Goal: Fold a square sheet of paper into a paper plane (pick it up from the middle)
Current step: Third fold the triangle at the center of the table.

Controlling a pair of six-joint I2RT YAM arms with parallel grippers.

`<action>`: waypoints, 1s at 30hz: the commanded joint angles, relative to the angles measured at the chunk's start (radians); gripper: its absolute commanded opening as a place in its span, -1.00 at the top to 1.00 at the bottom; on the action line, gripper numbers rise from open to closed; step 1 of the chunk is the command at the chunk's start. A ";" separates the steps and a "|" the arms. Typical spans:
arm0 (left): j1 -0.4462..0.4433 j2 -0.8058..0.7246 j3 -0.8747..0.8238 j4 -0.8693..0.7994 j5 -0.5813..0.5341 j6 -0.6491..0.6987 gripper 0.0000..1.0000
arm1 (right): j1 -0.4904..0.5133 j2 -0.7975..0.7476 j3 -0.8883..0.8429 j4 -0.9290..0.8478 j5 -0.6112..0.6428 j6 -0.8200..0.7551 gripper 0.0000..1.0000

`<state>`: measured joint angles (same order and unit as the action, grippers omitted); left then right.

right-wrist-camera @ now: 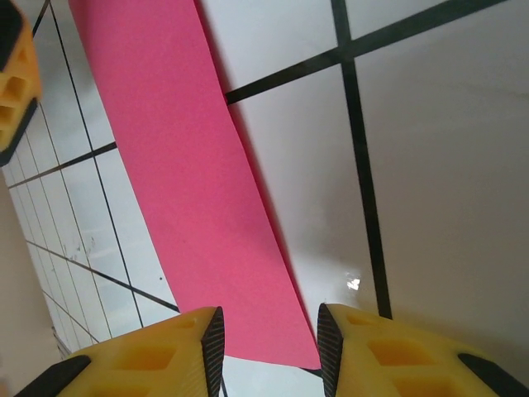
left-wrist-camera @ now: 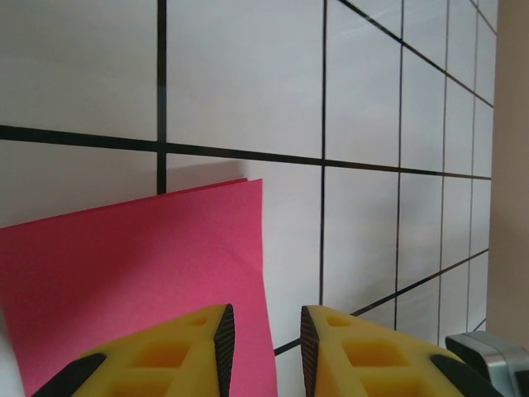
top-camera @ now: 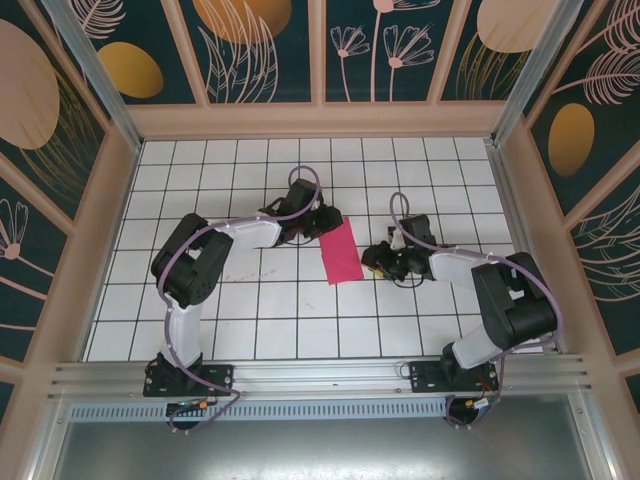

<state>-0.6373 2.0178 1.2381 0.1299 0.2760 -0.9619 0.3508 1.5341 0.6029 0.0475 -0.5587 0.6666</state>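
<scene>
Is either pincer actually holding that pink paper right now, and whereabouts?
Neither. The pink paper lies flat on the table; the left pincer and right pincer stand open at its edges, nothing between their fingers.

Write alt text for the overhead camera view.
A narrow magenta-pink paper lies flat on a white gridded table. The left gripper sits at its far left corner; the right gripper faces its right edge.
</scene>
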 commanded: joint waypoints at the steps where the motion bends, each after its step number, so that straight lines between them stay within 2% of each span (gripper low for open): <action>1: -0.004 0.048 0.001 -0.022 -0.017 0.011 0.39 | 0.010 0.025 0.037 -0.006 -0.014 -0.030 0.25; 10: -0.004 0.064 -0.032 -0.033 -0.023 0.012 0.41 | 0.022 0.098 0.055 -0.002 -0.048 -0.062 0.23; 22: -0.004 0.069 -0.046 -0.016 -0.002 0.017 0.39 | 0.038 0.101 0.040 0.086 -0.113 -0.021 0.25; 30: -0.004 0.064 -0.043 -0.013 0.012 0.053 0.39 | 0.027 0.152 0.093 0.105 -0.148 -0.038 0.26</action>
<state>-0.6373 2.0731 1.2125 0.1268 0.2768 -0.9451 0.3813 1.6512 0.6563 0.1215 -0.6643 0.6369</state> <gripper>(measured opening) 0.304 0.371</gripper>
